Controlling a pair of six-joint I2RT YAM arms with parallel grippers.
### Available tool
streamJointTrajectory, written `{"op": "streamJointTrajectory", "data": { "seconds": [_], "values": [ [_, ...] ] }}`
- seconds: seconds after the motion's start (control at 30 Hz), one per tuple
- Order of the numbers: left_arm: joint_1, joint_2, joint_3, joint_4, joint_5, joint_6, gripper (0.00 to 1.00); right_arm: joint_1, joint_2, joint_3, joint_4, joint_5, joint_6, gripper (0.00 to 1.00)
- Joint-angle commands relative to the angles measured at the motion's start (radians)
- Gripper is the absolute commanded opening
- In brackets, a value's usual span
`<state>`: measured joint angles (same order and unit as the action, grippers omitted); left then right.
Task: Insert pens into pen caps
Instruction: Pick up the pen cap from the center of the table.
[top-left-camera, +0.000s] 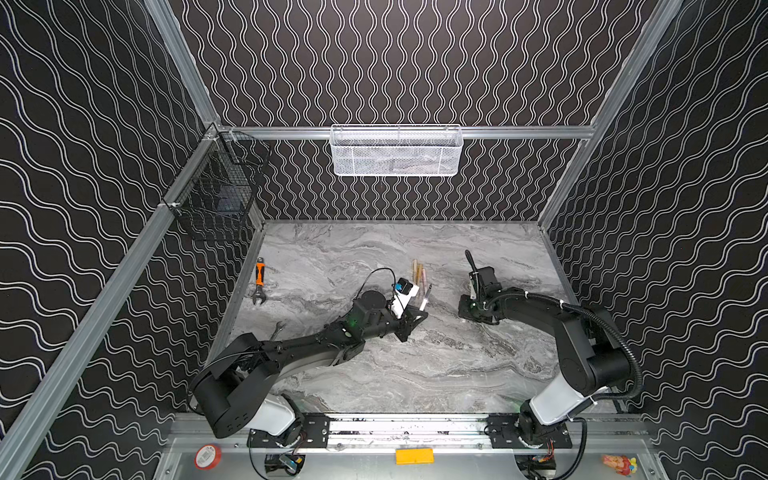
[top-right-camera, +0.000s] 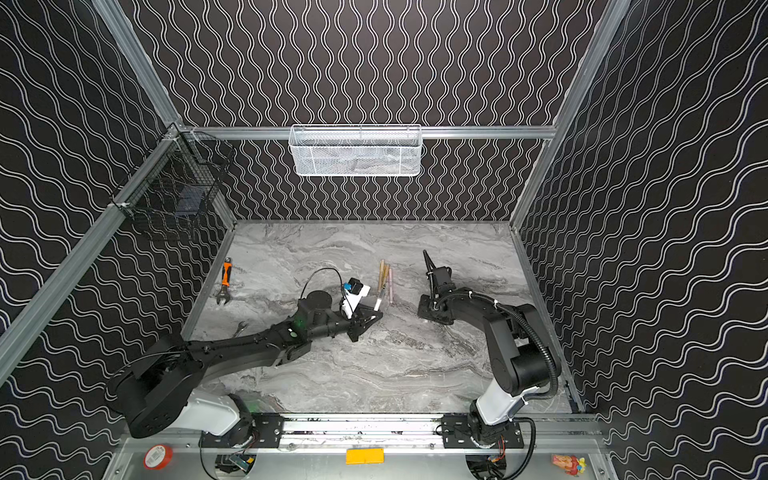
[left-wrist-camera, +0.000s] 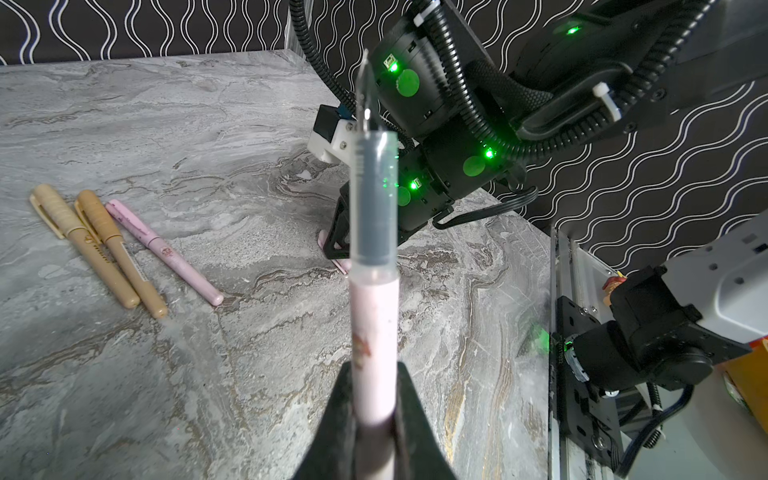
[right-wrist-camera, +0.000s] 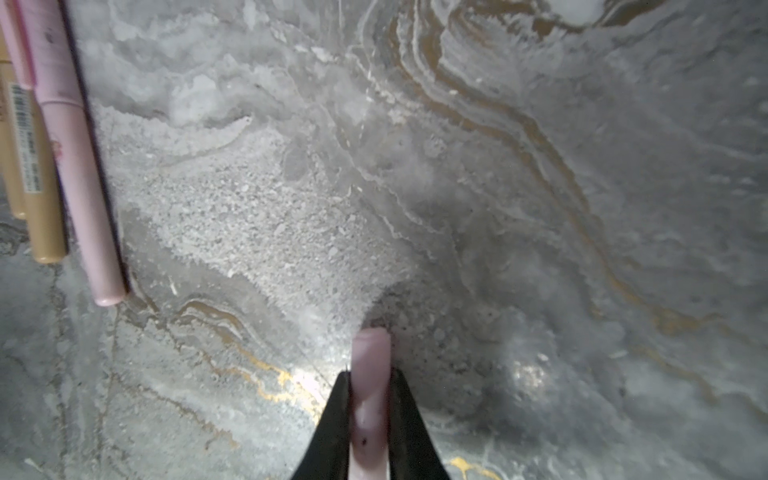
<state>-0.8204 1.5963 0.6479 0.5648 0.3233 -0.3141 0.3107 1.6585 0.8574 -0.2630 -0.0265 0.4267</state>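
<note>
My left gripper (left-wrist-camera: 374, 370) is shut on a pale pink pen (left-wrist-camera: 374, 316), held clear of the table with its grey front section and dark tip (left-wrist-camera: 365, 104) pointing toward the right arm. In both top views this pen (top-left-camera: 424, 297) sticks out of the left gripper (top-left-camera: 417, 316) at the table's middle. My right gripper (right-wrist-camera: 371, 382) is down at the marble surface, shut on a short pale pink pen cap (right-wrist-camera: 371, 357). From the left wrist view, the cap (left-wrist-camera: 343, 266) shows under the right gripper's fingers (left-wrist-camera: 334, 245). Two tan pens (top-left-camera: 415, 270) and one pink pen (left-wrist-camera: 162, 253) lie side by side with caps on.
An orange-handled wrench (top-left-camera: 259, 280) and a thin silver spanner (top-left-camera: 277, 330) lie near the table's left edge. A white mesh basket (top-left-camera: 396, 150) hangs on the back wall and a black wire basket (top-left-camera: 216, 187) on the left wall. The lying pens (top-right-camera: 385, 276) are just behind the left gripper (top-right-camera: 372, 318).
</note>
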Motion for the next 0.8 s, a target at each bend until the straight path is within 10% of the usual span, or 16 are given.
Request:
{"op": "streamJointTrajectory", "data": {
  "seconds": [0.0, 0.77],
  "values": [
    [-0.001, 0.005, 0.011, 0.011, 0.005, 0.008, 0.06, 0.001, -0.01, -0.002, -0.015, 0.013, 0.003, 0.15],
    [-0.001, 0.003, 0.001, 0.055, -0.013, 0.028, 0.06, 0.077, -0.407, -0.169, 0.339, -0.182, -0.031, 0.14]
  ]
}}
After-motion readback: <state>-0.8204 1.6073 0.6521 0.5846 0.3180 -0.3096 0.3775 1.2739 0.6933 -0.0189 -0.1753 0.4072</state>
